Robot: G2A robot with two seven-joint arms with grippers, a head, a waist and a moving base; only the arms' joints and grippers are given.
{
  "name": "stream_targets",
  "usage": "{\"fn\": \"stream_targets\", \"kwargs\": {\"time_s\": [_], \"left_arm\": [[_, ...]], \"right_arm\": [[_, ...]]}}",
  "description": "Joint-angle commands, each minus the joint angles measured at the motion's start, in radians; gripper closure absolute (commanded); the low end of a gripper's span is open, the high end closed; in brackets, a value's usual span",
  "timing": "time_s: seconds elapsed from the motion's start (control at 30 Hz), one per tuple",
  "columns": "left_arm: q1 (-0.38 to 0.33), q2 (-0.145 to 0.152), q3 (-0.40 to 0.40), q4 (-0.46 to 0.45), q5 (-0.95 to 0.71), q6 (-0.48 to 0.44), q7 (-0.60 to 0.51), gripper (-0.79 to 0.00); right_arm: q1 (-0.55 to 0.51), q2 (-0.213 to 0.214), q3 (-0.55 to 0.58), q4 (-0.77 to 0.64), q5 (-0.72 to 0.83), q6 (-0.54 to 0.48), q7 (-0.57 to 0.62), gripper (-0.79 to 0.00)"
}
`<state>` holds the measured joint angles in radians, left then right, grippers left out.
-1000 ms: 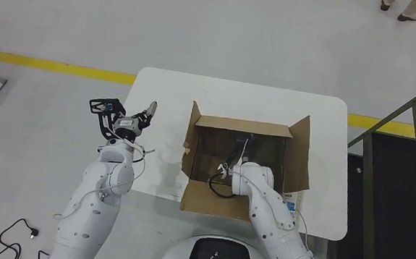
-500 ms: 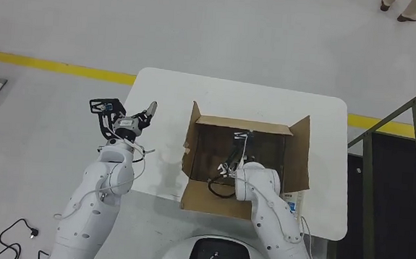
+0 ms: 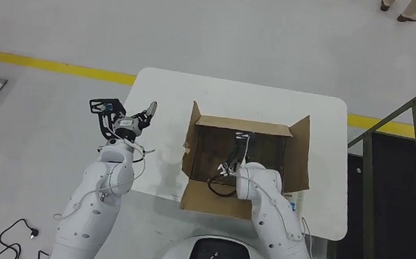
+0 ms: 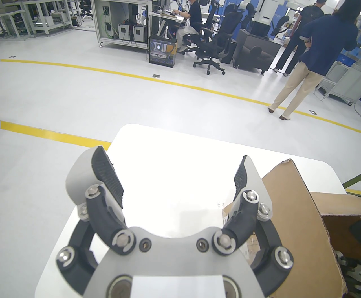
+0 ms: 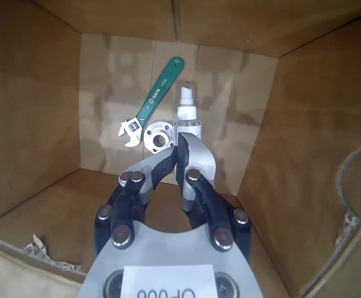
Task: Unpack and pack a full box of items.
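Note:
An open cardboard box [image 3: 299,154] stands on the white table [image 3: 268,97]. On its floor lie a green-handled adjustable wrench [image 5: 153,108], a round metal flange [image 5: 158,138] and a white spray bottle [image 5: 186,110], close together. My right gripper [image 5: 178,142] is down inside the box [image 5: 42,98], shut, its tips just over the flange and the bottle's base; I see nothing between the pads. From above it shows deep in the box [image 3: 240,142]. My left gripper [image 4: 172,158] hangs open over the table's left part [image 3: 126,109], beside the box's left flap [image 4: 293,211].
The cardboard is torn at the box's near corner. A small printed packet [image 3: 293,202] sits on the table by the box's right side. A dark green rack [image 3: 400,186] stands right of the table. The table's far strip is bare.
The right arm has risen slightly inside the box. The left arm has not moved.

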<state>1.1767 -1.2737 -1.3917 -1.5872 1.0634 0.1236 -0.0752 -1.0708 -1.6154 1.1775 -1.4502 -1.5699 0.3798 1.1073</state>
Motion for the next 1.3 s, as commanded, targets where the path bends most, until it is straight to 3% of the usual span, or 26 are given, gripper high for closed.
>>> {"fn": "stream_targets", "kwargs": {"time_s": [0.0,0.37,0.43,0.5,0.6,0.77,0.83,0.9,1.07,1.13,1.27], "left_arm": [[0.000,0.000,0.000,0.000,0.000,0.000,0.000,-0.785],[0.000,0.000,0.000,0.000,0.000,0.000,0.000,-0.785],[0.000,0.000,0.000,0.000,0.000,0.000,0.000,-0.785],[0.000,0.000,0.000,0.000,0.000,0.000,0.000,-0.785],[0.000,0.000,0.000,0.000,0.000,0.000,0.000,-0.785],[0.000,0.000,0.000,0.000,0.000,0.000,0.000,-0.785],[0.000,0.000,0.000,0.000,0.000,0.000,0.000,-0.785],[0.000,0.000,0.000,0.000,0.000,0.000,0.000,-0.785],[0.000,0.000,0.000,0.000,0.000,0.000,0.000,-0.785],[0.000,0.000,0.000,0.000,0.000,0.000,0.000,-0.785],[0.000,0.000,0.000,0.000,0.000,0.000,0.000,-0.785]], "right_arm": [[0.014,-0.002,0.008,0.017,0.007,0.016,0.018,0.000],[0.013,-0.007,0.023,0.017,0.031,0.045,0.077,0.000],[0.019,-0.006,0.033,0.036,0.033,0.047,0.080,-0.169],[0.034,-0.006,0.043,0.057,0.031,0.051,0.081,-0.126],[0.058,-0.006,0.053,0.095,0.024,0.049,0.082,-0.182],[0.105,-0.008,0.057,0.163,0.026,0.036,0.095,-0.185],[0.126,-0.010,0.056,0.190,0.037,0.018,0.119,-0.222],[0.148,-0.010,0.056,0.215,0.020,0.017,0.133,-0.323],[0.191,-0.012,0.058,0.254,0.024,-0.003,0.159,-0.388],[0.201,-0.013,0.057,0.270,0.024,-0.010,0.162,-0.453],[0.217,-0.015,0.058,0.293,0.040,-0.022,0.172,-0.459]]}}
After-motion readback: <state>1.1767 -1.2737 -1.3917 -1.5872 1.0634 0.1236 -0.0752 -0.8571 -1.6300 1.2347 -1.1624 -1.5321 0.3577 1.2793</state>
